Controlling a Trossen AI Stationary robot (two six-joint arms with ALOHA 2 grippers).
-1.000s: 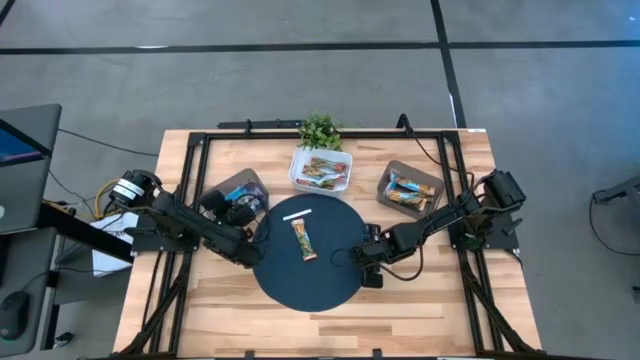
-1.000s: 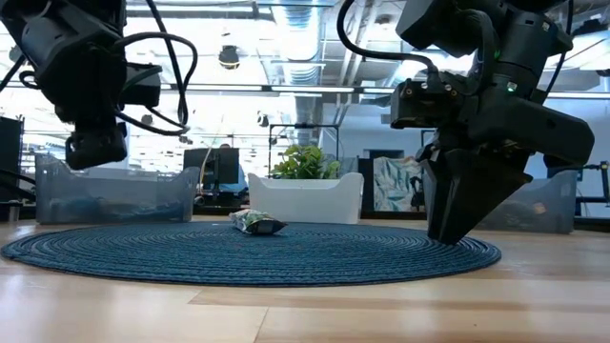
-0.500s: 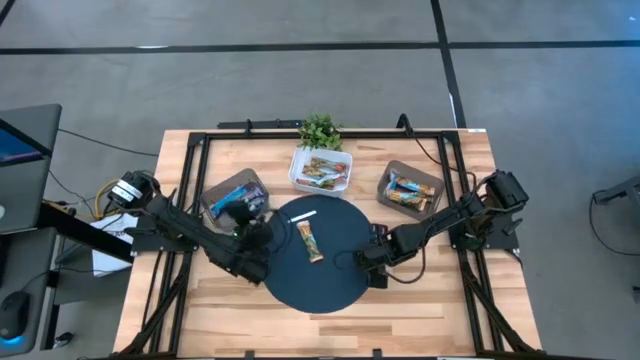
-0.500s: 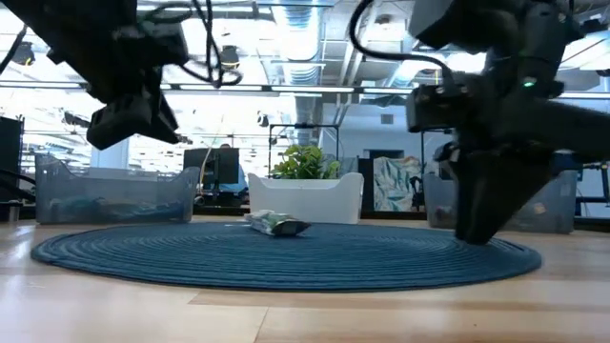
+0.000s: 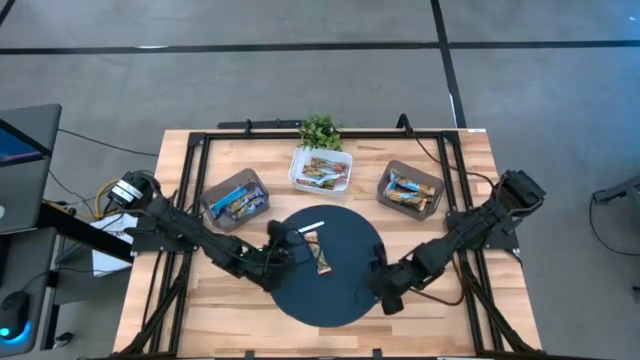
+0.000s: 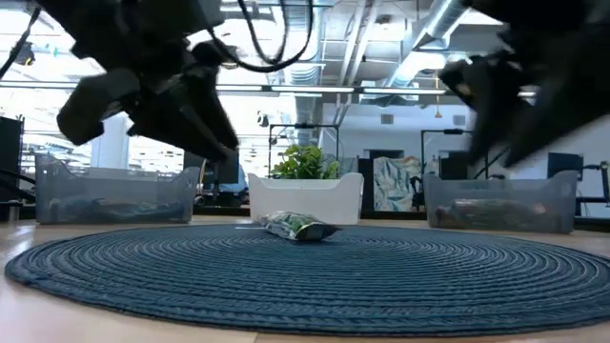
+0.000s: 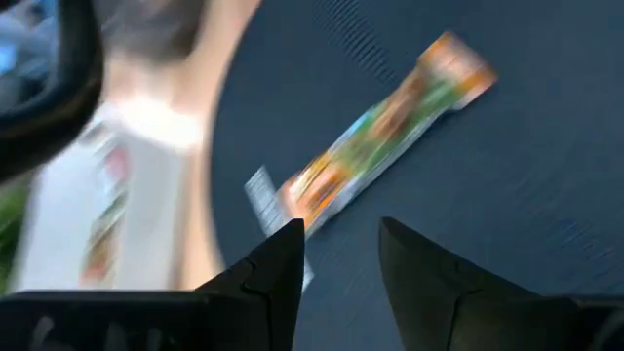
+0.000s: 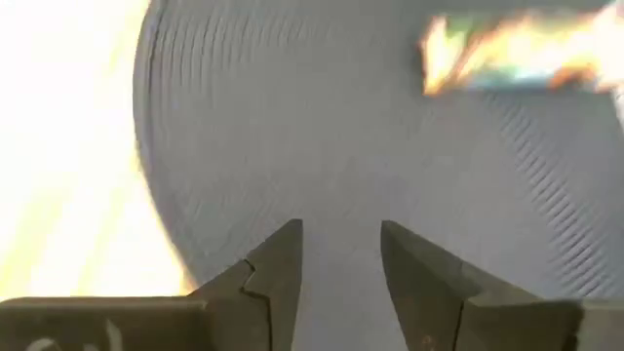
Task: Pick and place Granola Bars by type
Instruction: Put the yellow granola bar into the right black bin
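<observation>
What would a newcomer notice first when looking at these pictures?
Probably the round dark mat in the middle of the wooden table, with a single granola bar lying on it beside a thin white strip. Next, the left gripper beside that bar, fingers open, and the right gripper at the mat's opposite edge. Behind stand three bins holding sorted bars.

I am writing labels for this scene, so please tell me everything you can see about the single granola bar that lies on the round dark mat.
The granola bar is a flat, narrow rectangle in a shiny wrapper, mostly orange and yellow with green patches and crimped ends. It lies flat on the woven dark blue mat, a little left of its centre, one end touching the thin white strip. Nothing grips it: the left gripper is over the mat, left of the bar, with its fingers apart and empty. The right gripper is over the mat's near right edge, away from it.
</observation>
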